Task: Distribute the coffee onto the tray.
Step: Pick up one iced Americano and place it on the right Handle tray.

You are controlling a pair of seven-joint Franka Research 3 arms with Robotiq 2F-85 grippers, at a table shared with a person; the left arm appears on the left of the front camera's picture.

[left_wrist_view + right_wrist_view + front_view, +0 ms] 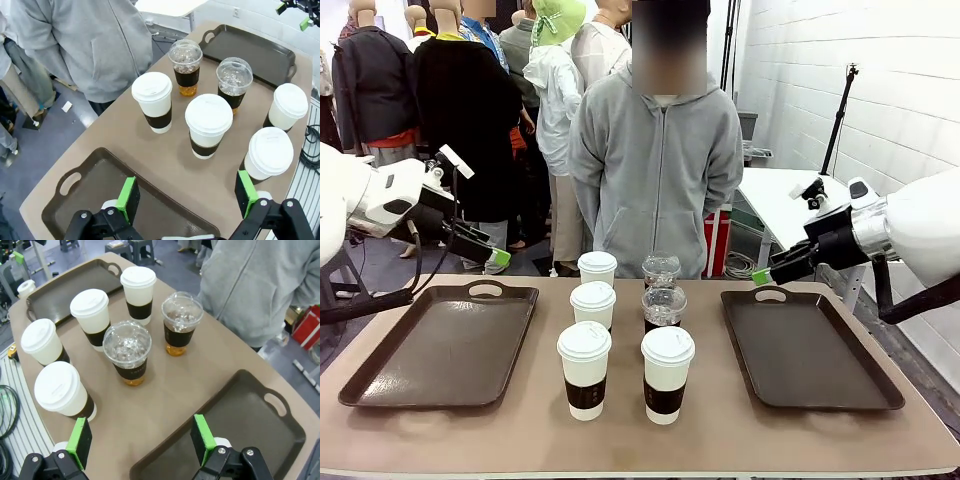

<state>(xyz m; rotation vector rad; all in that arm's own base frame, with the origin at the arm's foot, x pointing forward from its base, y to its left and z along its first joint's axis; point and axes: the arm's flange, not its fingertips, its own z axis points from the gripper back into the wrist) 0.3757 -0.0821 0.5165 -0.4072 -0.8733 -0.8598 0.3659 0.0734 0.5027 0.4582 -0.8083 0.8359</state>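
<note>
White block wall (890,70) right side, white table (775,205) against it, red bin (718,240), grey-blue floor (50,137).

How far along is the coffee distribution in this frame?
Done: nothing yet; the left tray and right tray are bare. In hand: nothing; the left pincer and right pincer are open, holding nothing. Remaining: all four white cups and both clear cups stand between the trays on the table.

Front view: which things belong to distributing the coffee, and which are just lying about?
Job: four white sleeved cups, two clear dome-lidded cups, left tray, right tray.
Not the job: person in grey hoodie, red box, white side table, black stand.
</note>
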